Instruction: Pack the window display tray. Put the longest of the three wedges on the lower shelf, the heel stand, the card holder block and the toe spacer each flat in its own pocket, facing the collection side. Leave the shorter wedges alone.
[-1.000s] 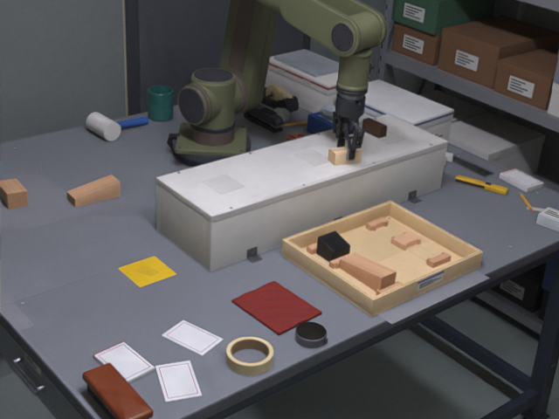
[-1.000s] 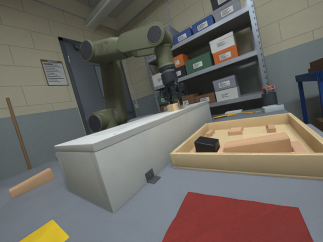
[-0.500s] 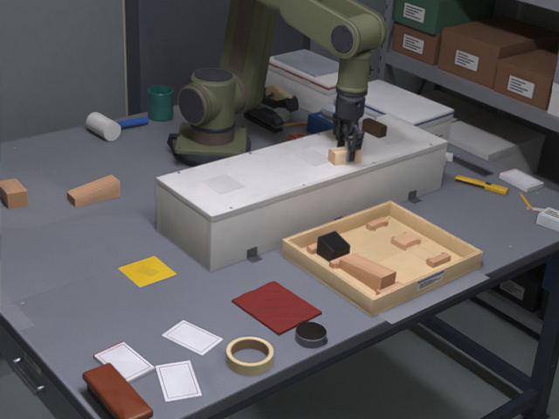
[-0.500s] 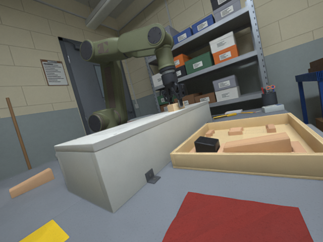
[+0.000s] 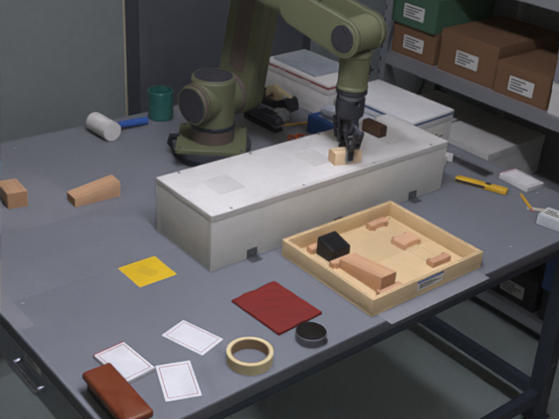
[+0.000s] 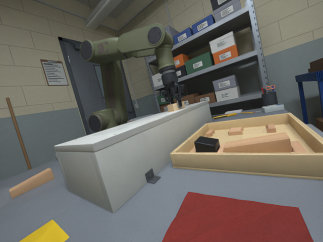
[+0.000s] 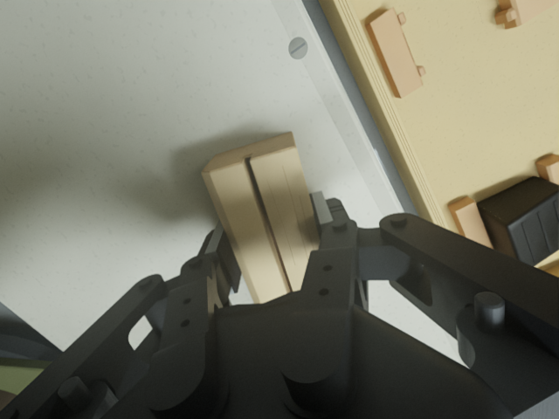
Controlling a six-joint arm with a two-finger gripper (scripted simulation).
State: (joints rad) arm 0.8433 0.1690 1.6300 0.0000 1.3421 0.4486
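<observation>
The long wedge (image 5: 366,270) and a black block (image 5: 333,245) lie side by side in the tan tray (image 5: 382,255). A pale slotted block, the card holder (image 5: 344,156) (image 7: 264,212), sits on the white riser and is gripped by my gripper (image 5: 348,151) (image 7: 271,246), which is closed around it. A dark brown block (image 5: 374,127) rests on the riser just behind. Two shorter wedges (image 5: 94,190) (image 5: 13,193) lie on the table far left.
The white riser (image 5: 298,189) stands between the arm's base and the tray. A red cloth (image 5: 276,307), a tape roll (image 5: 249,355), a dark puck (image 5: 311,334), a yellow square (image 5: 147,271) and white cards lie on the front table. Shelves with boxes stand to the right.
</observation>
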